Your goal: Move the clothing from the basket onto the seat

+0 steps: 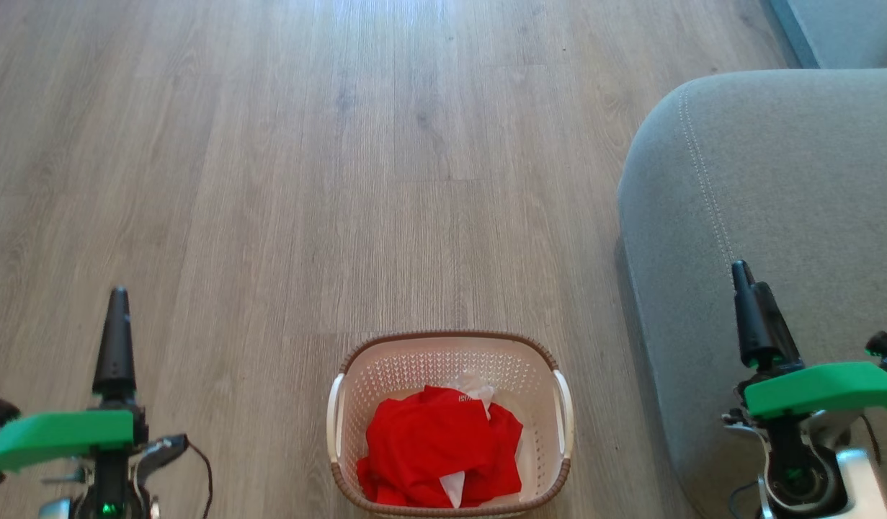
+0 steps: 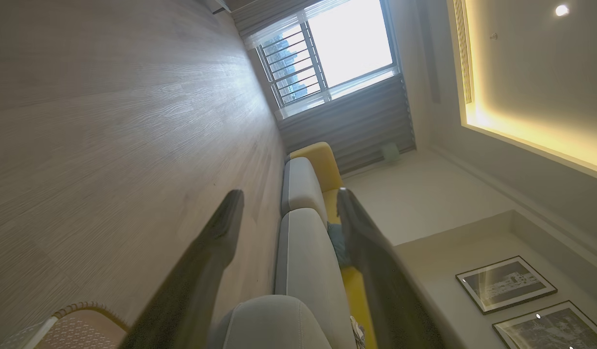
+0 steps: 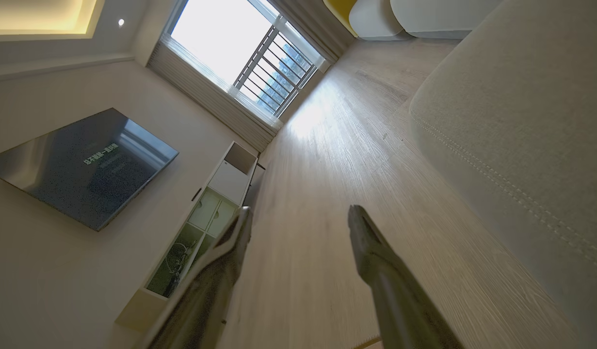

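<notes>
Heap of red shirts [image 1: 432,450] + white cloth [image 1: 475,386] in basket [image 1: 443,339], bottom ctr of head view, grey seat [image 1: 774,180] at right; prob. light, floppy, so pinch a top fold; L gripper [image 2: 289,194] & R gripper [image 3: 300,209] both splayed wide, empty.

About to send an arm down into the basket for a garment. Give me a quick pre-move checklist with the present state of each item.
1. Left gripper open, nothing held: ok.
2. Right gripper open, nothing held: ok.
3. Basket upright on the floor, between the two arms: ok.
4. Clothing lies uncovered in the basket, a red pile with white pieces: ok.
5. Seat stands to the robot's right of the basket, its visible part bare: ok.
6. Number of garments in the pile: cannot tell.
</notes>
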Tool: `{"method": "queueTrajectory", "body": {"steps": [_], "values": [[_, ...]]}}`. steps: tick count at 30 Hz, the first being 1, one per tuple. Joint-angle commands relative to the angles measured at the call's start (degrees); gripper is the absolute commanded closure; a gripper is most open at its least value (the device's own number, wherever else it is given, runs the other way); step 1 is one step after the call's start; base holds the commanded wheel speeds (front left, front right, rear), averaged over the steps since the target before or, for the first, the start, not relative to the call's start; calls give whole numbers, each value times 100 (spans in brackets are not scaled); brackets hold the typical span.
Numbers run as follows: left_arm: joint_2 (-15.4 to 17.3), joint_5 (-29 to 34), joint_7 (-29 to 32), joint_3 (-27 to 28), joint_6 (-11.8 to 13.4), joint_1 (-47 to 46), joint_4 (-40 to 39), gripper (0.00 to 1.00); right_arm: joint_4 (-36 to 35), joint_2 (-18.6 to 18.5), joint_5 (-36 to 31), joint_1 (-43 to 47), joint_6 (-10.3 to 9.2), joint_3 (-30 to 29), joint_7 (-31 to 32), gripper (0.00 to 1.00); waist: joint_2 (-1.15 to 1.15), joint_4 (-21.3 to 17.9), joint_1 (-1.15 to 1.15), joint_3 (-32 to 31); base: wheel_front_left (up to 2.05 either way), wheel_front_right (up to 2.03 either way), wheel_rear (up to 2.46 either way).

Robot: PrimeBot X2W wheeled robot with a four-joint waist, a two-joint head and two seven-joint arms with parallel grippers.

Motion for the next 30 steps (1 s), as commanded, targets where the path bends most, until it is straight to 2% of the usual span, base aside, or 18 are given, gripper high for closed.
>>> {"method": "queueTrajectory", "body": {"steps": [1, 12, 21, 28, 30], "values": [[53, 184, -59, 135, 13, -332, -344, 0, -283, -43, -283, -333, 1, 89, -86, 0, 0, 1, 0, 0, 0, 0, 0], [60, 1182, -227, -174, 246, -297, -1097, 0, -436, -80, -1335, -387, 1, 383, -255, 0, 0, 12, 0, 9, 0, 0, 0], [66, 2642, -378, -914, 657, -246, -1532, 0, -404, -76, -2067, -409, 1, 553, -407, 0, 0, -3, 0, 54, 0, 0, 0], [75, 3727, -495, -1539, 889, -195, -1465, 0, -144, -81, -2469, -391, 1, 679, -525, 0, 0, 5, 0, 64, 0, 0, 0], [236, 4174, -546, -1866, 1031, -156, -1276, 0, -27, -76, -2551, -388, 1, 759, -576, 0, 0, 2, 0, 59, 0, 0, 0]]}}
